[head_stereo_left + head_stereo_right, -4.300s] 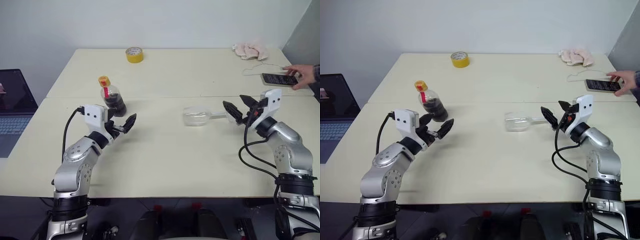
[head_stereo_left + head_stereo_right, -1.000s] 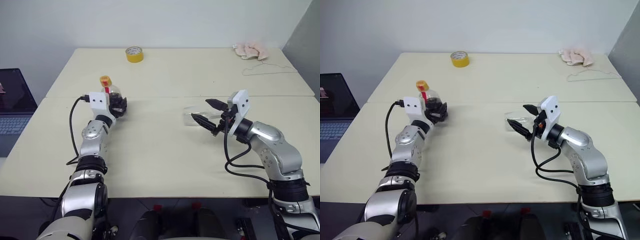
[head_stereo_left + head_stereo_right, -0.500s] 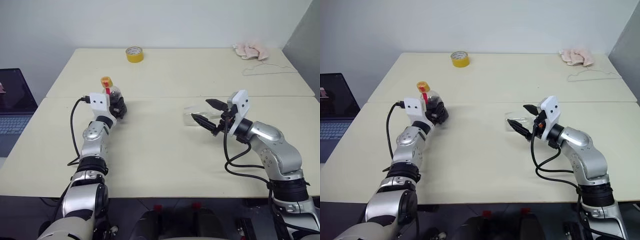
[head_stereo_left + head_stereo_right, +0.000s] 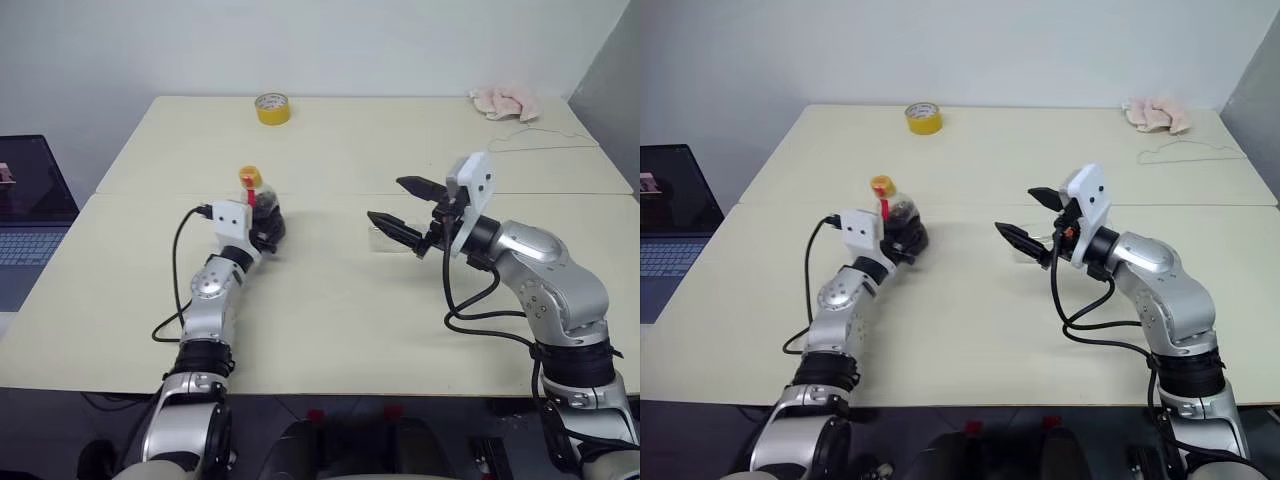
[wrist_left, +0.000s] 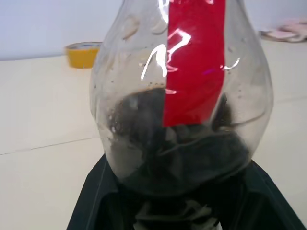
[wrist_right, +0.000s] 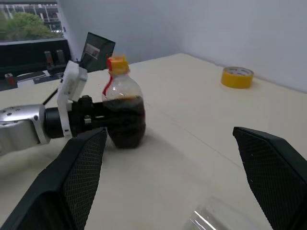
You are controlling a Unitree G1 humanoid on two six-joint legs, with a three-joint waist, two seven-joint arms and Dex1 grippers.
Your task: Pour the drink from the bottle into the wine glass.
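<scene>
Black fingers of the left gripper (image 4: 906, 240) are clamped on the lower belly of the bottle (image 4: 898, 221), which stands upright on the table (image 4: 970, 330), left of centre. Its yellow cap (image 4: 881, 186) is on. The drink (image 6: 125, 121) fills roughly the lower half, and the wrist view confirms the fingers pressed against both sides of the belly.

Right gripper (image 4: 398, 204) hangs spread wide and holds nothing, raised above the wine glass (image 4: 388, 238). The glass lies on its side on the table, right of centre, just beneath and beyond the spread fingers; no contact is evident.

Progress, by judgement: only the grasp on the bottle is achieved. Still to do: secure and stand the glass upright, remove the cap, tilt the bottle over the bowl. No liquid is visible in the glass.

Pose: left forearm reaches forward along the table, gripper about level, pointing away. Right arm is bent at the elbow, gripper roughly level and turned towards the left, facing the bottle.

Elsewhere: tape roll (image 4: 270, 108) at the far edge, cloth (image 4: 507, 102) at the far right, laptop (image 4: 30, 210) off to the left.
</scene>
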